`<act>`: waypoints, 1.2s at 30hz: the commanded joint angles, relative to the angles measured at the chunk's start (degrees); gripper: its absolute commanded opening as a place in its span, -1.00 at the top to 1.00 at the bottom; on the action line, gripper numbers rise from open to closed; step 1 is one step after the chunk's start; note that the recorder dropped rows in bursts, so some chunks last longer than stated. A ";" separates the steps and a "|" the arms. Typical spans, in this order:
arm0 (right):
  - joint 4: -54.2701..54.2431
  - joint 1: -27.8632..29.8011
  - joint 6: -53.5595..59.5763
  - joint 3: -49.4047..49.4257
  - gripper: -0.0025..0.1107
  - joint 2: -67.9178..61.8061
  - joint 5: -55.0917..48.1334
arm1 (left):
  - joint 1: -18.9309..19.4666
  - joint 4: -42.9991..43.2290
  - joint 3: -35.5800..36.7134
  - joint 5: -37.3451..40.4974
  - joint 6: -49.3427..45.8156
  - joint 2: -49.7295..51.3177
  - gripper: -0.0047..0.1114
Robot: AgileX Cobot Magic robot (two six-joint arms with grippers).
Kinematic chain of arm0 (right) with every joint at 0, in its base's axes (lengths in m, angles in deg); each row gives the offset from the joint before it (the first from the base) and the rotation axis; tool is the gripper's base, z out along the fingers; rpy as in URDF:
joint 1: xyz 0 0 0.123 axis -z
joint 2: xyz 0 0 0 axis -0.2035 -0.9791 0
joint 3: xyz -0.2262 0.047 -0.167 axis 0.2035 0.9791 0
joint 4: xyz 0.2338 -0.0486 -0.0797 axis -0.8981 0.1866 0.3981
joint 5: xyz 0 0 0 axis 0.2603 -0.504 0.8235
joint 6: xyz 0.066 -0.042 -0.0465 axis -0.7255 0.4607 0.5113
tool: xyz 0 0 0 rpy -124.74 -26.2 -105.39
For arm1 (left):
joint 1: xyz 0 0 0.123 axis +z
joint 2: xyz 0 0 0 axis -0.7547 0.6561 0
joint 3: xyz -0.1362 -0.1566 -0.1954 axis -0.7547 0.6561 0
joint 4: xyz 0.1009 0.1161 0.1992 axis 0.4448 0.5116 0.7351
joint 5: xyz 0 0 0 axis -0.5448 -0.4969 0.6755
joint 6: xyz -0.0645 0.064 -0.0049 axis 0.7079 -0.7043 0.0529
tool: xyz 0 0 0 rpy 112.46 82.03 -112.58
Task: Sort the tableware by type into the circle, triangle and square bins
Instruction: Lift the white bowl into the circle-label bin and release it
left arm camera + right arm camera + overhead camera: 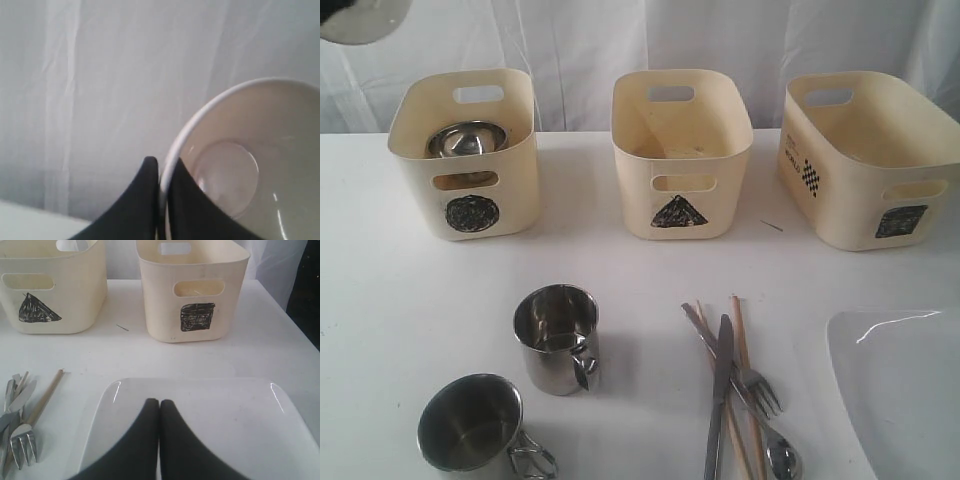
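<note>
Small white bowl [240,165] is clamped at its rim by left gripper [163,167], held aloft. It should be centred over circle bin [470,215], lowered onto steel bowl [465,140], then released gently. Right gripper [159,402] is closed, empty, over large white plate [225,420].

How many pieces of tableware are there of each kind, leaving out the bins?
Mugs: 2
Bowls: 2, a steel bowl and a white bowl
Plate: 1
Knife: 1
Fork: 1
Spoon: 1
Chopsticks: 1 pair
Total: 9
</note>
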 commanded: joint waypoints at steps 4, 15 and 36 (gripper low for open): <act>-0.13 -0.01 -0.11 0.08 0.96 0.11 0.40 | 0.63 10.91 -26.91 16.19 -5.23 27.31 0.92; -0.13 -0.01 -0.11 0.08 0.96 0.11 0.40 | 3.75 14.48 -53.85 59.77 -4.14 38.58 0.92; -0.13 -0.01 -0.11 0.08 0.96 0.11 0.40 | 3.65 8.28 -53.66 111.97 -4.64 27.58 0.07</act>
